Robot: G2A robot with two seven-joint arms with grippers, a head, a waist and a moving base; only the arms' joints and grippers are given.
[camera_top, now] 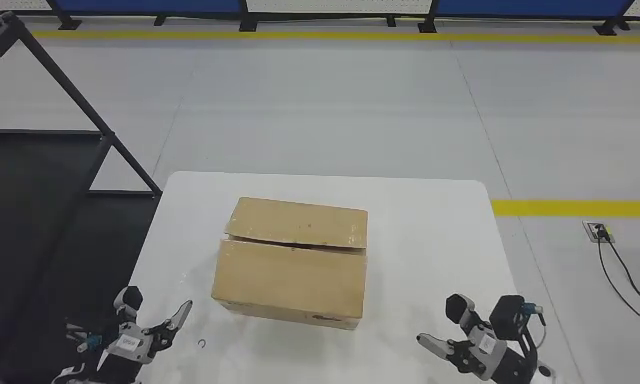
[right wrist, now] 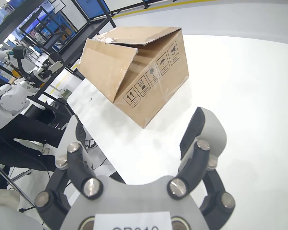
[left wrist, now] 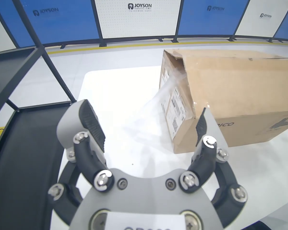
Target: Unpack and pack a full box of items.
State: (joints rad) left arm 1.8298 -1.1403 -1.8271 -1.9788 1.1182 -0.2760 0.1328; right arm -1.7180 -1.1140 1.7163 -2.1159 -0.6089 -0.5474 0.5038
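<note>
A brown cardboard box (camera_top: pixel 292 259) sits in the middle of the white table (camera_top: pixel 430 224), its top flaps folded down with a narrow gap along the seam. In the right wrist view one flap of the box (right wrist: pixel 134 68) stands slightly raised, with torn tape at the edges. My left gripper (camera_top: pixel 157 306) hovers open near the table's front left corner, a short way from the box (left wrist: pixel 230 92); the left gripper (left wrist: pixel 146 125) holds nothing. My right gripper (camera_top: pixel 443 324) is open near the front right, and the right gripper (right wrist: pixel 136 130) is also empty.
A black metal rack (camera_top: pixel 60 184) stands close to the table's left side, and its shelf (left wrist: pixel 19 72) is near my left arm. A small ring-shaped scrap (camera_top: pixel 201 344) lies on the table by the left gripper. A cable and socket (camera_top: pixel 600 231) lie on the floor at right.
</note>
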